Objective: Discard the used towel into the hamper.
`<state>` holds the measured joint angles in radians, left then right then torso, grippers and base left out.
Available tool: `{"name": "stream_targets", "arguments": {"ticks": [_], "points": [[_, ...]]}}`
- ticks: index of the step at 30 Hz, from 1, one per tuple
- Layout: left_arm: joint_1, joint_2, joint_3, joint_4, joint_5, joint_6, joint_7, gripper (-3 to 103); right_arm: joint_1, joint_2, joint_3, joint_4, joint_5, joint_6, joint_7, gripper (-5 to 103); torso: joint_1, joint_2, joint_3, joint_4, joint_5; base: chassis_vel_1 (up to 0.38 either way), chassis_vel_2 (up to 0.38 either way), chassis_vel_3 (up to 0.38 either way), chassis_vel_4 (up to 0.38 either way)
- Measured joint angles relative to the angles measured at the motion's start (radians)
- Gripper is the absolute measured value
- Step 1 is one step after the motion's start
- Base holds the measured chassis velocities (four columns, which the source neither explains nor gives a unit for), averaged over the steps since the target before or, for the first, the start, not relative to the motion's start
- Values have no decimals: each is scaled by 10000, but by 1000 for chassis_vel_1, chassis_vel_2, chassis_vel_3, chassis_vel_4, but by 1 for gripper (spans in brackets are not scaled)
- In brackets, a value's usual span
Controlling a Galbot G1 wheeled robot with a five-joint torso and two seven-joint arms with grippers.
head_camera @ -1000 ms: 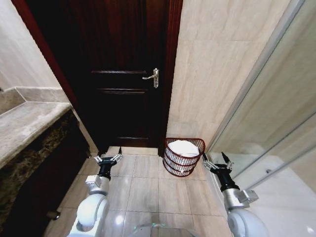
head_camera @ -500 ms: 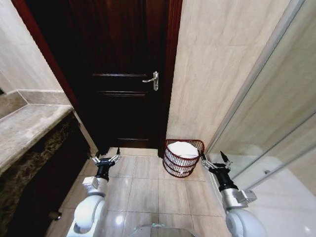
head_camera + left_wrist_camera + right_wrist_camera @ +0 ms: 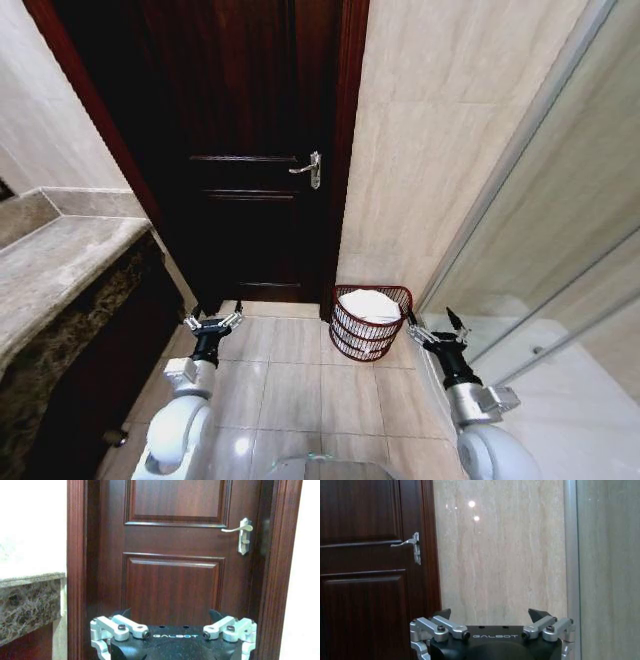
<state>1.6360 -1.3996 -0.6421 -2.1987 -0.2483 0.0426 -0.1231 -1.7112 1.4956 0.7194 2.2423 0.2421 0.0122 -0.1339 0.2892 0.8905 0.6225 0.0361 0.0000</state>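
Sitting just beside the spread right gripper (image 3: pixel 437 323), the hamper (image 3: pixel 368 322).

Bright, even indoor light, two glare spots on the glossy wall tile (image 3: pixel 500 555), wide-angle bending at head-view edges.

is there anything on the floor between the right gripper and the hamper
Nothing visible. In the head view the right gripper, open and empty, sits just beside the hamper, with bare floor tile around. A white towel already lies in the hamper. The left gripper is open near the door.
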Motion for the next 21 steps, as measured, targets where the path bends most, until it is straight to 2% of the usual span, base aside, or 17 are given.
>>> {"name": "stream_targets", "arguments": {"ticks": [21], "points": [[100,-38,39,-282,185,46,111,100,-163,27,-16,27,-60,18,56,100,392,887,494,0,0,0,0,0,0]]}}
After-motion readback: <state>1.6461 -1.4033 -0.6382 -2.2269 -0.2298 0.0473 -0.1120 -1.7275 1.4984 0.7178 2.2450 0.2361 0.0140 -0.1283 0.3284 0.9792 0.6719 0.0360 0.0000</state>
